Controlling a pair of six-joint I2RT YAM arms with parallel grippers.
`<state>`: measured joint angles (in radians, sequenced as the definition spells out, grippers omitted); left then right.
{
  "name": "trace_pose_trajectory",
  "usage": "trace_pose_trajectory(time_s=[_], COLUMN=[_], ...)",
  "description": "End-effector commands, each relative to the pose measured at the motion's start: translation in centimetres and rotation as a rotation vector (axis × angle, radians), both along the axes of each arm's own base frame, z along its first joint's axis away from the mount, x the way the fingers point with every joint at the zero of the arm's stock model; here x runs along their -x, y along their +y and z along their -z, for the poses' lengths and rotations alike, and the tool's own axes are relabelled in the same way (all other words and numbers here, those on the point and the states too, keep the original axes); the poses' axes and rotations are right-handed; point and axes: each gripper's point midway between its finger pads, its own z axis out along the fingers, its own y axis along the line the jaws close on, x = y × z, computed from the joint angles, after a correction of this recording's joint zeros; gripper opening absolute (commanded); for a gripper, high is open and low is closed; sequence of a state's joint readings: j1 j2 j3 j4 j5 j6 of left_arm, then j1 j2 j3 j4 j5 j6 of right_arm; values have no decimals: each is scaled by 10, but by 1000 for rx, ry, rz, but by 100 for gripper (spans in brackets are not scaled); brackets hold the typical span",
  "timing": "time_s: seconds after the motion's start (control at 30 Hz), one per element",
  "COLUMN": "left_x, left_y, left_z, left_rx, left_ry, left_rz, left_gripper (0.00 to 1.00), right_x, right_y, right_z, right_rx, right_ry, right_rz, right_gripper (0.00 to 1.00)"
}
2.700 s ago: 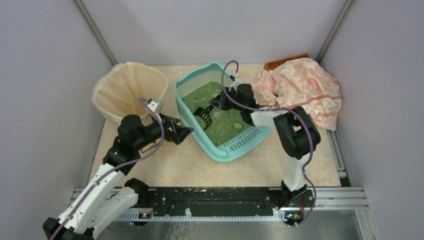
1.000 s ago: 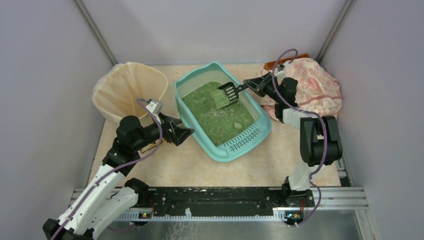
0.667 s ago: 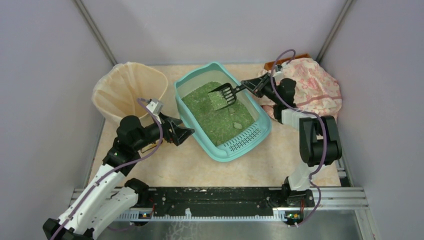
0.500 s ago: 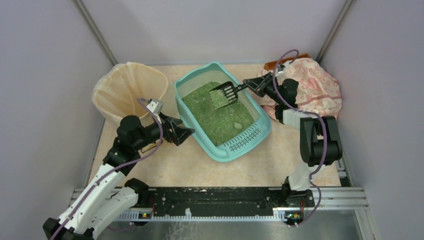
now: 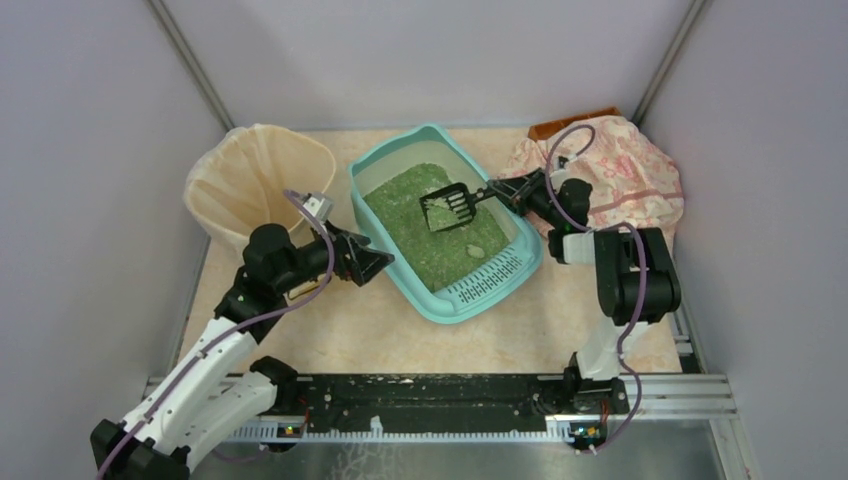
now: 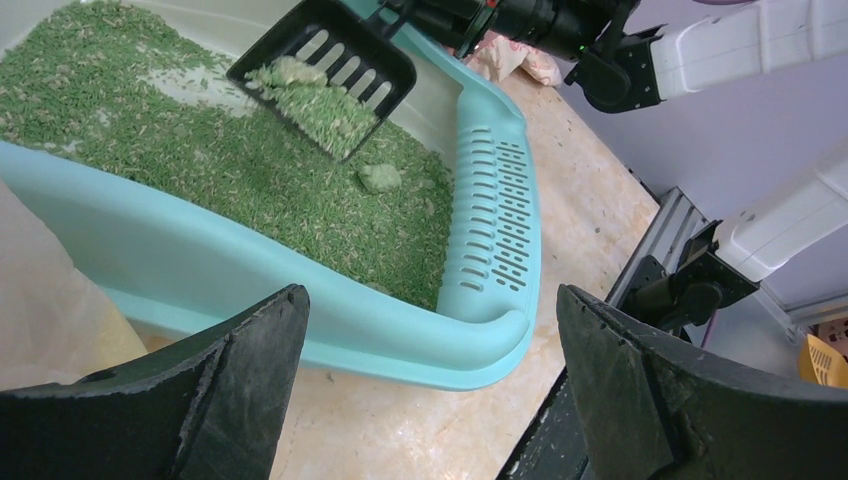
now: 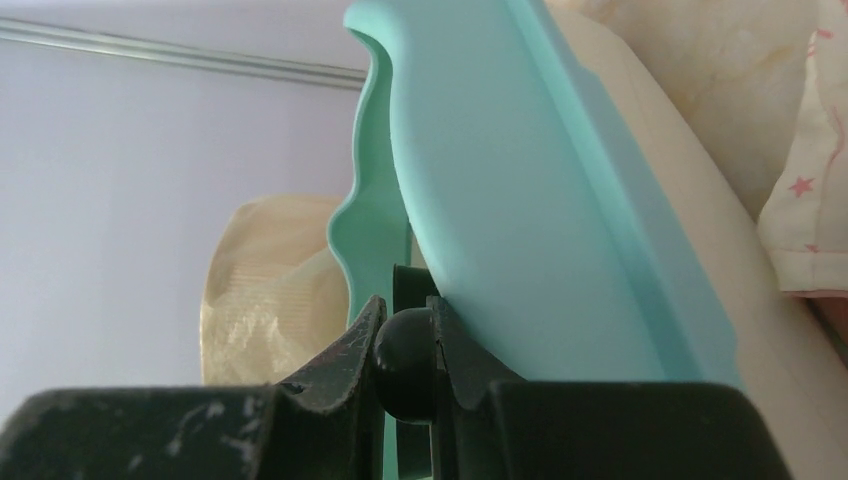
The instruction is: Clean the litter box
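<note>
The teal litter box (image 5: 493,279) lies mid-table with green granules inside and a slotted grate at its near end. My right gripper (image 5: 508,192) is at the box's right rim, shut on the handle of a black slotted scoop (image 5: 447,208). In the left wrist view the scoop (image 6: 330,62) hangs just over the granules, carrying green litter and a pale lump. Another pale clump (image 6: 380,178) lies in the litter below it. In the right wrist view the right gripper (image 7: 405,350) pinches the handle's round end beside the box wall (image 7: 520,200). My left gripper (image 5: 376,260) stands open just left of the box rim (image 6: 330,320).
A beige bag-lined bin (image 5: 255,180) stands at the back left, behind my left arm. A pink patterned cloth (image 5: 605,170) is heaped at the back right over a brown object. Grey walls close three sides. A black rail runs along the near edge.
The right gripper and scoop have risen and moved right over the litter, still loaded. The left arm has shifted slightly toward the box, its jaws still wide.
</note>
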<state>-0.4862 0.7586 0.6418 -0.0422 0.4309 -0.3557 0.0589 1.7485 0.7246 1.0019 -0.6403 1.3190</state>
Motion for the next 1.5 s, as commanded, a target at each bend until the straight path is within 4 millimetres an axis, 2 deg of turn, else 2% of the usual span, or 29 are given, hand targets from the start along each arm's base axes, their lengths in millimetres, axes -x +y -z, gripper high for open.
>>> trace_pose_trajectory(time_s=[0.0,0.03,0.07,0.1,0.13,0.17,0.27,0.3,0.33,0.4,0.43,0.5,0.57,0.6,0.63,0.67,0.77,0.8,0.87,0.9,0.97,1.0,1.07,1.1,1.2,1.27,1.3,1.4,1.47], left_x=[0,1,2,3,4,4,2,3,5,6,4,3,7,9,8,7,7,10,13,13,14,15,18,18,19,21,22,21,22], left_y=[-7,-7,-6,-4,-3,-1,3,4,4,3,1,0,1,2,4,5,8,8,10,10,13,14,15,16,18,20,20,20,20], left_z=[-17,-17,-17,-18,-18,-18,-17,-17,-17,-14,-16,-19,-18,-17,-17,-15,-18,-19,-19,-18,-16,-16,-17,-18,-19,-19,-19,-13,-13], left_rx=[59,57,54,54,52,50,35,33,33,39,47,38,16,11,11,11,9,8,12,13,8,4,5,8,2,1,4,11,15], left_ry=[-48,-43,-40,-42,-51,-64,-77,-67,-54,-54,-73,-73,-42,-41,-50,-63,-74,-64,-66,-73,-76,-70,-64,-72,-82,-72,-74,-86,-69], left_rz=[32,33,33,29,25,14,-10,-8,-4,3,5,14,21,21,12,0,-12,-8,-6,-11,-20,-22,-23,-24,-32,-37,-38,-40,-39], left_gripper=[98,98,98,98,98,99,98,98,99,98,99,98,99,99,98,98,98,98,98,99,99,99,98,98,98,99,99,99,98], right_x=[-3,-5,-7,-6,-4,-3,-4,-3,-3,0,-1,-7,-10,-10,-9,-8,-17,-17,-16,-18,-26,-28,-23,-24,-27,-23,-22,-26,-21], right_y=[0,-17,-24,-17,-1,3,-29,-32,-24,8,5,-24,-32,-20,1,11,-26,-21,12,14,-12,-16,22,28,4,32,36,3,30], right_z=[-42,-39,-43,-47,-48,-44,-39,-38,-41,-40,-41,-43,-41,-40,-42,-44,-38,-38,-44,-46,-51,-55,-66,-59,-56,-56,-54,-54,-53], right_rx=[68,54,39,44,65,74,32,11,12,25,8,-25,-28,3,40,54,43,39,68,62,30,26,89,116,126,160,160,116,146], right_ry=[-124,-110,-116,-130,-136,-126,-105,-104,-124,-129,-137,-129,-120,-126,-141,-143,-101,-100,-127,-122,-116,-121,-170,-137,-113,-127,-114,-112,-125], right_rz=[33,95,118,79,7,-10,104,127,95,-33,-16,82,126,79,-6,-38,132,135,-23,-36,76,111,-41,-51,97,-38,-64,89,-55], right_gripper=[0,0,0,0,0,0,0,0,0,0,0,0,0,0,0,0,0,0,0,0,0,0,0,0,0,0,0,0,0])
